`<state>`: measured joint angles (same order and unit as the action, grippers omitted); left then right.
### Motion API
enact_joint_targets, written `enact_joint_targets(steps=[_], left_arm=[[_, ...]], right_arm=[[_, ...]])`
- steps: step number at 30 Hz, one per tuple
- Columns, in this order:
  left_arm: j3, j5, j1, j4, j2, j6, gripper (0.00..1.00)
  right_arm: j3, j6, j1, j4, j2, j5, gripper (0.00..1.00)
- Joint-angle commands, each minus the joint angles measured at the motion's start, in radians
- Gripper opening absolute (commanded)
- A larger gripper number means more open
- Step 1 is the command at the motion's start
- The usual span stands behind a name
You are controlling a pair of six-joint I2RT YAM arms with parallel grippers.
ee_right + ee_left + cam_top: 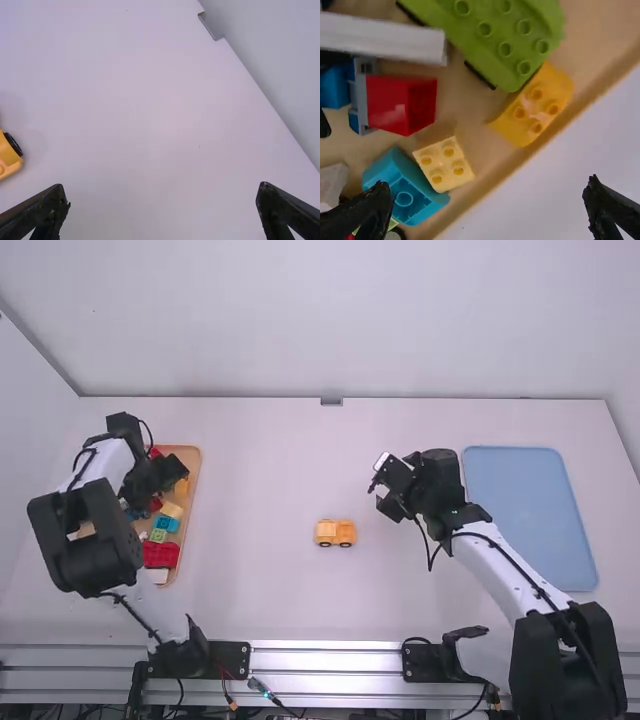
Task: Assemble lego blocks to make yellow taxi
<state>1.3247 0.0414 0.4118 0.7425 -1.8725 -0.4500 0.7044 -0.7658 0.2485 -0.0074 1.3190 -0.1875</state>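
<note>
On my remote feed, the table (260,470) is plain white. I note the small block vehicle (325,532), orange-yellow with black wheels (13,144). At nine o'clock from it, the tray (197,465) is tan; at three o'clock, the flat board (528,515) is uniformly pale blue. Within the tray, I distinguish one lime-green piece (505,35) patterned with round studs, one amber block (535,105), one pale-yellow block (445,165), one turquoise block (402,185) and one red block (395,105).

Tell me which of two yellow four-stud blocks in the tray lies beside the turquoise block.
The paler yellow block lies beside the turquoise block; the deeper yellow block is by the green piece.
</note>
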Motion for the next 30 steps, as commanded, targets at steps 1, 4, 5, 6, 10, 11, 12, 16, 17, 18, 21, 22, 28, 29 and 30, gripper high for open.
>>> enact_joint_targets(steps=[1,4,5,6,10,11,12,16,17,18,21,22,28,29,30], left_arm=[[-0.006,-0.111,-0.01,0.027,-0.023,-0.125,1.0],[-0.011,-0.139,-0.013,0.022,-0.041,-0.16,0.91],[-0.018,-0.135,-0.013,0.01,-0.045,-0.16,0.87],[-0.027,-0.136,-0.013,-0.003,-0.045,-0.16,0.83],[-0.064,-0.137,-0.012,-0.068,-0.046,-0.159,0.74],[-0.073,-0.137,-0.011,-0.085,-0.046,-0.159,0.71],[-0.076,-0.136,-0.012,-0.09,-0.046,-0.16,0.7],[-0.09,-0.137,-0.012,-0.116,-0.046,-0.16,0.64],[-0.091,-0.137,-0.012,-0.116,-0.046,-0.16,0.63],[-0.094,-0.137,-0.012,-0.124,-0.046,-0.16,0.61],[-0.11,-0.14,-0.012,-0.156,-0.046,-0.16,0.6],[-0.121,-0.14,-0.012,-0.175,-0.046,-0.159,0.6],[-0.153,-0.139,-0.012,-0.222,-0.046,-0.16,0.55],[-0.153,-0.14,-0.012,-0.22,-0.046,-0.16,0.55],[-0.153,-0.14,-0.012,-0.22,-0.046,-0.16,0.55]], right_arm=[[-0.003,0.006,-0.001,0.0,-0.012,0.006,0.99],[-0.003,-0.001,-0.001,-0.001,-0.012,0.002,0.99],[-0.003,0.001,-0.001,-0.001,-0.012,0.002,0.99],[-0.003,0.003,-0.001,0.0,-0.012,0.003,0.99],[-0.003,0.003,0.0,-0.001,-0.012,0.002,0.99],[-0.003,0.003,0.001,-0.001,-0.012,0.002,0.99],[-0.003,0.003,0.001,-0.001,-0.012,0.003,0.99],[-0.003,0.003,0.001,-0.001,-0.012,0.003,0.99],[-0.003,0.003,0.001,-0.001,-0.012,0.002,0.99],[-0.003,0.003,0.001,-0.001,-0.012,0.002,0.99],[-0.003,0.003,0.001,-0.001,-0.012,0.002,0.99],[-0.003,0.003,0.001,-0.002,-0.012,0.003,0.99],[-0.003,0.003,0.001,-0.004,-0.012,0.002,0.99],[-0.003,0.003,0.001,-0.005,-0.012,0.002,0.99],[-0.003,0.003,0.001,-0.004,-0.012,0.003,0.99]])
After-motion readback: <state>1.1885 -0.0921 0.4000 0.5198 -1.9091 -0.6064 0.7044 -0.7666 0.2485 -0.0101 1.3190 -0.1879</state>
